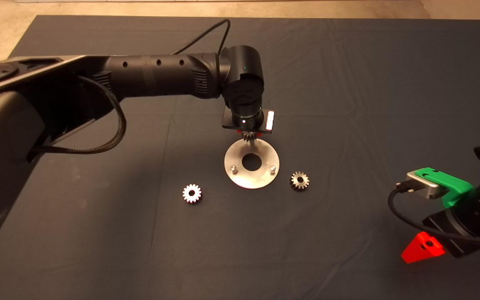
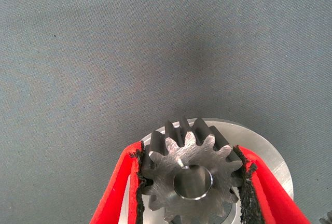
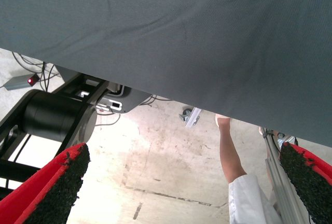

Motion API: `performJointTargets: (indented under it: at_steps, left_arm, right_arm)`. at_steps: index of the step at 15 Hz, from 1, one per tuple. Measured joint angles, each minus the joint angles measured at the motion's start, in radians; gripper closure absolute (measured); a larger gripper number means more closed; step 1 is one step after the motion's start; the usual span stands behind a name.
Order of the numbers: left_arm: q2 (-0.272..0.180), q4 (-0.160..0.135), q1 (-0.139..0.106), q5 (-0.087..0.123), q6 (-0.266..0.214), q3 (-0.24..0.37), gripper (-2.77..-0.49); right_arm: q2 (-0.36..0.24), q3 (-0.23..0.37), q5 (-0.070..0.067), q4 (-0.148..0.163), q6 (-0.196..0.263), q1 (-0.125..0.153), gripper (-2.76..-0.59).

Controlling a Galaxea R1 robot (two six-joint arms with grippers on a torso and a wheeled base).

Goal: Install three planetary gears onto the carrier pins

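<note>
Gears: one (image 2: pixel 191 180) pinched in left gripper (image 2: pixel 192 182) over disc's (image 1: pixel 251 163) 12 o'clock pin; two wait on mat (image 1: pixel 348 104). Right gripper (image 3: pixel 181 182) parked, fingers spread.

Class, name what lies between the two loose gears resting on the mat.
In the head view, the carrier disc, with two bare pins at its near edge, lies between the left gear and the right gear.

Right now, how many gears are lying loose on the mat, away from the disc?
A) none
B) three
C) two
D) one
C: one gear lies on the mat left of the disc and another gear lies right of it, while the third gear is gripped in the left hand over the disc's far edge.
</note>
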Motion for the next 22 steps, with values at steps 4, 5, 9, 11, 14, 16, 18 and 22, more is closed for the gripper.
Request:
performJointTargets:
  at_steps: [4,5,9,11,14,16,18,22]
  left_arm:
    - [0.000,0.001,0.000,0.000,-0.001,0.018,-0.89]
    - [0.000,0.001,0.000,0.000,-0.003,0.019,-0.89]
    - [0.000,0.001,0.001,0.000,-0.013,0.027,-0.89]
    - [0.000,0.004,0.001,0.003,-0.035,0.054,-0.89]
    - [-0.002,0.004,0.011,0.003,-0.036,0.066,-0.89]
    - [-0.004,0.005,0.011,0.007,-0.036,0.065,-0.89]
    - [-0.006,0.006,0.011,0.008,-0.036,0.062,-0.89]
    - [-0.006,0.027,0.011,0.008,-0.025,0.052,-0.89]
  right_arm:
    - [0.000,0.000,0.000,0.000,0.000,0.000,-2.73]
    - [0.000,0.000,0.000,0.000,0.000,0.000,-2.73]
    - [0.000,0.000,0.000,0.000,0.000,0.000,-2.73]
    - [-0.001,0.000,0.000,0.000,0.000,0.000,-2.73]
    - [-0.002,0.000,0.000,0.000,0.000,0.000,-2.73]
    - [-0.002,0.000,0.000,0.000,0.000,0.000,-2.73]
    - [-0.002,0.000,0.000,0.000,0.000,0.000,-2.73]
    - [-0.002,0.000,0.000,0.000,0.000,0.000,-2.73]
